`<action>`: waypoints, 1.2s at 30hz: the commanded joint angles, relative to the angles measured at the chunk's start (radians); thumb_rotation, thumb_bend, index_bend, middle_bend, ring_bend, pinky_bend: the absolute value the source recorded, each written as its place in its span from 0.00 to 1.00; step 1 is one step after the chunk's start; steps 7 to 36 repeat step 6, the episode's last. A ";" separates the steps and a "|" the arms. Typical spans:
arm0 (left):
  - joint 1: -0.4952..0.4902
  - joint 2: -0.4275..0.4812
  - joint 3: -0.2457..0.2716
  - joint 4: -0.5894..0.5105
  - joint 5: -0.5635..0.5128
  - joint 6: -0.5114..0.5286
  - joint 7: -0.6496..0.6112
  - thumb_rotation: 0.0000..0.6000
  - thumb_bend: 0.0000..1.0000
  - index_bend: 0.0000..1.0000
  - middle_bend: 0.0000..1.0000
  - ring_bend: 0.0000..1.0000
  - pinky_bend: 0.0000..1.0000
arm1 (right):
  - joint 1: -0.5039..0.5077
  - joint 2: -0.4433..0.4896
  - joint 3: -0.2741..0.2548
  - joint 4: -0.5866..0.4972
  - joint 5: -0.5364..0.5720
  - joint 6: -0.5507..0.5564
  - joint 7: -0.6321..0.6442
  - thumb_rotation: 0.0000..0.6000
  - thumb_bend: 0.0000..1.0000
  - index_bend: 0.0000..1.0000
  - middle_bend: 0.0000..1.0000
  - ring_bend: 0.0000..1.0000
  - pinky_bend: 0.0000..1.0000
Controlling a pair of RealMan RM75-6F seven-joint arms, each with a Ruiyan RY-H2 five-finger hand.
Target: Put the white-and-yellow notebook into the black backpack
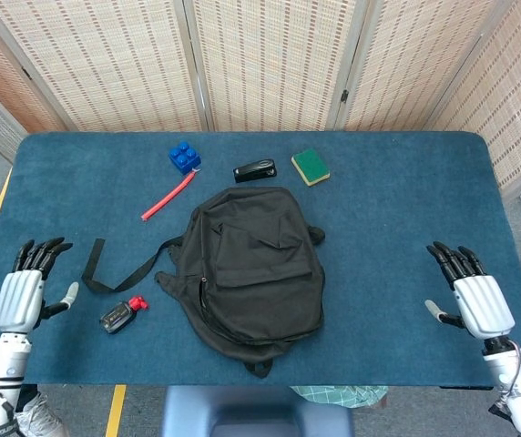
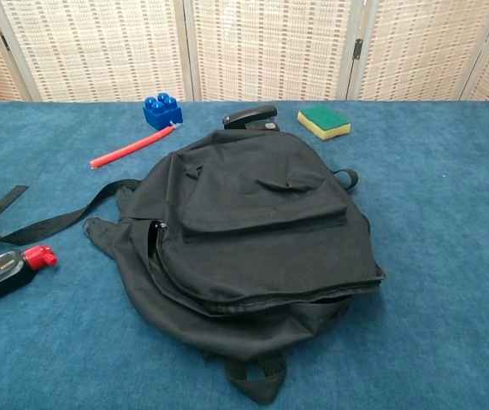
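Blue felt tabletop (image 1: 397, 191): floppy black fabric backpack (image 1: 253, 264) lies between left hand (image 1: 21, 298) and right hand (image 1: 479, 302), fingers spread, empty (notebook unseen); job looks finished, nothing next.

the backpack (image 1: 251, 264) lies mid-table (image 1: 397, 191). behind it, left to right, sit a toy brick (image 1: 184, 157), a stapler (image 1: 255, 170) and a sponge (image 1: 311, 167); a red stick lies slantwise in front of the brick. the strap (image 1: 119, 269) trails left, with a small bottle (image 1: 120, 315) in front of its end.
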 commanded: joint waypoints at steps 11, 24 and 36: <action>0.124 0.012 0.054 -0.018 0.061 0.106 0.053 1.00 0.43 0.20 0.15 0.13 0.00 | -0.077 -0.004 0.020 -0.011 0.027 0.074 -0.030 1.00 0.31 0.06 0.08 0.14 0.07; 0.124 0.012 0.054 -0.018 0.061 0.106 0.053 1.00 0.43 0.20 0.15 0.13 0.00 | -0.077 -0.004 0.020 -0.011 0.027 0.074 -0.030 1.00 0.31 0.06 0.08 0.14 0.07; 0.124 0.012 0.054 -0.018 0.061 0.106 0.053 1.00 0.43 0.20 0.15 0.13 0.00 | -0.077 -0.004 0.020 -0.011 0.027 0.074 -0.030 1.00 0.31 0.06 0.08 0.14 0.07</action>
